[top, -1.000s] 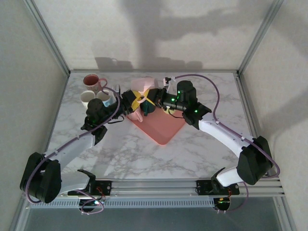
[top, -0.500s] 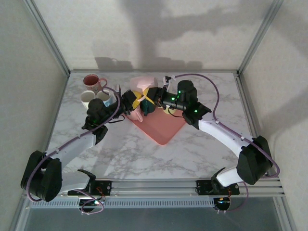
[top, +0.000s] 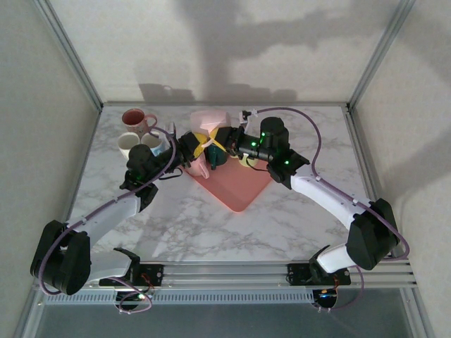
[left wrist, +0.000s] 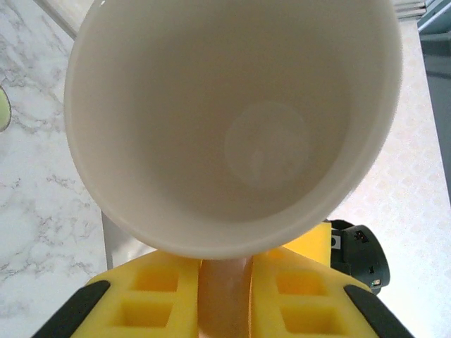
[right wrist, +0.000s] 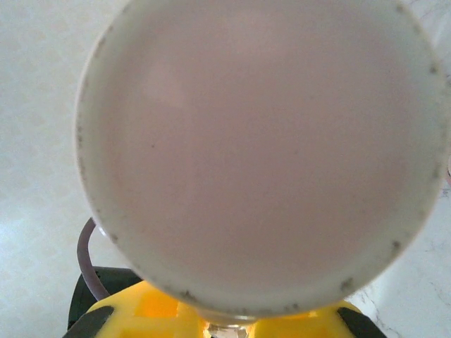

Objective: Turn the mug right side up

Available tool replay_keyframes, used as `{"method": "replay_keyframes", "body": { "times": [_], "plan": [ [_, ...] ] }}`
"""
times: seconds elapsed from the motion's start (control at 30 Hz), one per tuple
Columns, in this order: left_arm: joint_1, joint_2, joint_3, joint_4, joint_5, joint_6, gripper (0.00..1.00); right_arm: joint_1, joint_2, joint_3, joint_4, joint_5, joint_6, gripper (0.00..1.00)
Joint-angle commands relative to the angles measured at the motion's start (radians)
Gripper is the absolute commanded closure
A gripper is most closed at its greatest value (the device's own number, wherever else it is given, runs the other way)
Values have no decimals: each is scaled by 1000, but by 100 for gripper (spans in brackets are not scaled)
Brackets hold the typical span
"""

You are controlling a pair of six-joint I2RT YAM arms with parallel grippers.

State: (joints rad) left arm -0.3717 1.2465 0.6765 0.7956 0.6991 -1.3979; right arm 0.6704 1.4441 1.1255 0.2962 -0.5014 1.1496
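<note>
Mug [top: 211, 118] slightly higher — in L pincer [left wrist: 225, 296]

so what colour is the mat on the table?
Salmon pink mat, clearest in the top external view.

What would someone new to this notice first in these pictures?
Both arms meet over the pink mat in the middle of the table, with the left gripper and the right gripper at a pink mug. The left wrist view looks into its empty mouth, and the right wrist view faces its base. Other mugs stand at the far left.
</note>
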Motion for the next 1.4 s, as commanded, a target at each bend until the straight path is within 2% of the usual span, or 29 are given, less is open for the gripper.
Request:
{"method": "replay_keyframes", "body": {
  "times": [0.0, 0.07, 0.3, 0.53, 0.63, 0.87, 1.1, 1.2, 1.37],
  "plan": [
    [-16, -38, 23, 96, -23, 56, 100, 5, 15, 11, 17, -11, -25, 99],
    [-16, -52, 22, 96, -39, 70, 100, 5, 17, 13, 15, -10, -24, 96],
    [-16, -83, 25, 91, -70, 115, 100, 5, 24, 13, 10, 1, -22, 75],
    [-16, -99, 15, 90, -90, 155, 100, 5, 28, 12, 8, 1, -30, 58],
    [-15, -116, 23, 43, -109, 196, 100, 5, 17, 13, -25, 9, -67, 49],
    [-13, -130, 115, -205, -108, 339, 100, 4, -57, 29, -269, 92, -246, 34],
    [-13, -135, 230, -525, -131, 533, 100, -10, -123, 77, -590, 248, -439, 32],
    [-13, -142, 307, -730, -188, 674, 100, -19, -135, 101, -712, 326, -498, 32],
    [-12, -150, 392, -975, -300, 820, 100, -40, -131, 122, -830, 399, -536, 32]
  ]
}}
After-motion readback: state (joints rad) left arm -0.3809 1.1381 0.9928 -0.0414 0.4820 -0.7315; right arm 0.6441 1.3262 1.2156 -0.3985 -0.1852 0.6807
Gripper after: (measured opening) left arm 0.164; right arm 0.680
